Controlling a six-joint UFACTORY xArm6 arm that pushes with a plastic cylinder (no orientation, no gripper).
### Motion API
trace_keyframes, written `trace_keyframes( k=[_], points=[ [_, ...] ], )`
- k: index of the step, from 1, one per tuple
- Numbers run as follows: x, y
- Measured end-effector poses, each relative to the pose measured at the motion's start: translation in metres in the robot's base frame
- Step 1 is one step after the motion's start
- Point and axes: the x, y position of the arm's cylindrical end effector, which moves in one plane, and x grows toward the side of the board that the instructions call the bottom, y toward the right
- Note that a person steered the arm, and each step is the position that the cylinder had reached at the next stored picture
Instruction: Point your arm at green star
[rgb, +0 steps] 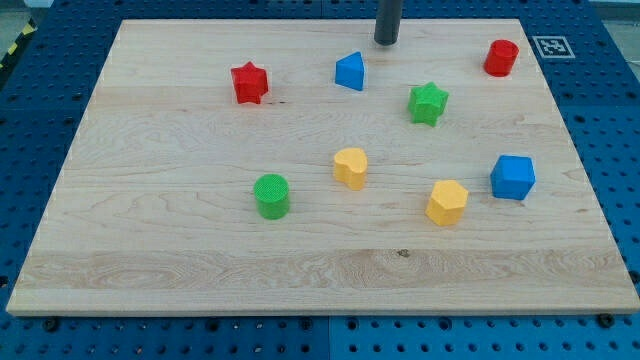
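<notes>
The green star (428, 102) lies on the wooden board (180, 250), right of centre in the upper half. My tip (386, 41) comes down from the view's top edge and ends on the board near its top edge. It stands up and to the left of the green star, a clear gap apart. A blue block (351, 71) with a pointed top lies just down and left of the tip, not touching it.
A red star (249, 82) lies at upper left and a red cylinder (501, 57) at upper right. A yellow block (350, 166), a green cylinder (271, 195), a yellow hexagon-like block (446, 202) and a blue block (513, 177) lie lower down.
</notes>
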Motion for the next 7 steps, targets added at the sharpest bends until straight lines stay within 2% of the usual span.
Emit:
trace_keyframes(
  k=[7],
  points=[
    [0.0, 0.011]
  ],
)
